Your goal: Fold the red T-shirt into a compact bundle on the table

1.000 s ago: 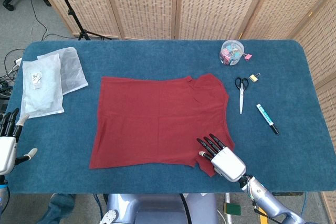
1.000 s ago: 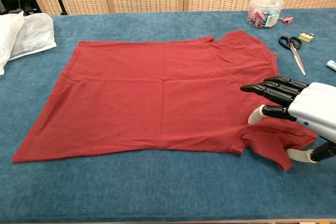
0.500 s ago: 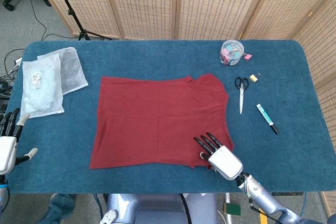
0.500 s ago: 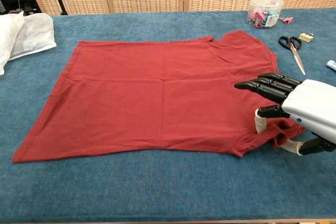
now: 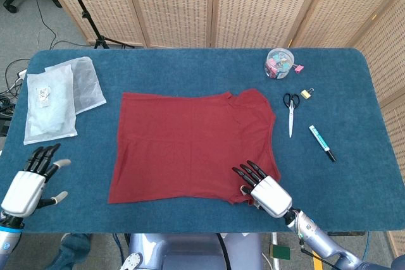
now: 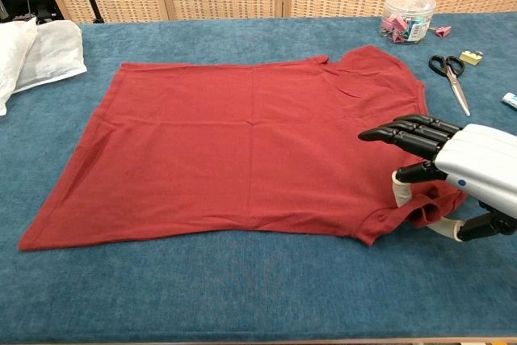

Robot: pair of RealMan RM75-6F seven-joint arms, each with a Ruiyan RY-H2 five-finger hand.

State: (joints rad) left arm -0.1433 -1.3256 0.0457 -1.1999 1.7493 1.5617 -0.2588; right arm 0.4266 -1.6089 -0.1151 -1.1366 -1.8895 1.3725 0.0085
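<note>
Scissors (image 5: 290,111), a marker (image 5: 322,143) and a clip jar (image 5: 279,63) lie right of the red T-shirt (image 5: 190,147), spread flat mid-bench; plastic bags (image 5: 60,95) lie left. The right hand (image 6: 452,174) pinches the bunched near sleeve, fingers (image 6: 404,132) extended over the cloth. The left hand (image 5: 30,181) hovers with fingers spread, holding nothing.

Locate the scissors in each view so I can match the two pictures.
Head view: scissors right of centre, beside the red T-shirt's right edge.
Chest view: scissors at upper right, blades pointing toward the camera.
Shared landmark: the clear tub of clips just beyond them.

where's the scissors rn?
Head view: the scissors lie on the table's right side, just right of the T-shirt, between it and the pen.
</note>
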